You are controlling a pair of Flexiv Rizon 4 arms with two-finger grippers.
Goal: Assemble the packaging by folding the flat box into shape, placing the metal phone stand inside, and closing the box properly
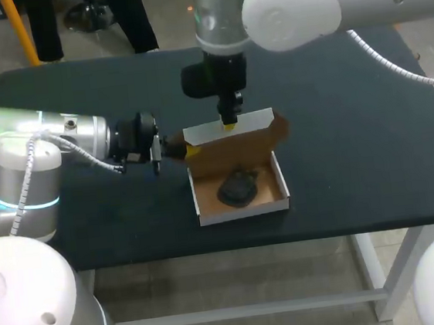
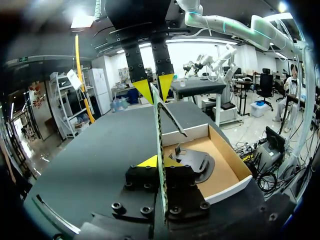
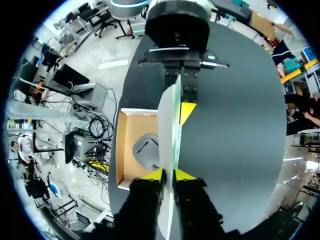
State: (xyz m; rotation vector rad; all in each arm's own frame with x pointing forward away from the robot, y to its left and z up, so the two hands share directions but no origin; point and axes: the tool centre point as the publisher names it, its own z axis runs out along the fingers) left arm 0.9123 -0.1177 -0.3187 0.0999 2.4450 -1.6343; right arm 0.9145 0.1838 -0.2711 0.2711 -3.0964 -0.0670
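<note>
On the black bench [image 1: 371,154], the cardboard box [image 1: 241,211] sits near the middle as an open tray. Its lid [image 1: 243,148] stands upright along the tray's far wall, with its long axis running left to right. The metal phone stand [image 1: 239,187] lies flat inside the tray. The right tool [image 1: 230,127] is closing on the lid's free top edge from above. The left tool [image 1: 186,150] is clenched on the lid's left end. The tray lies on the robot's side of the lid, so closing probably requires swinging the top edge down toward the near wall. The right arm is better placed to lead.
</note>
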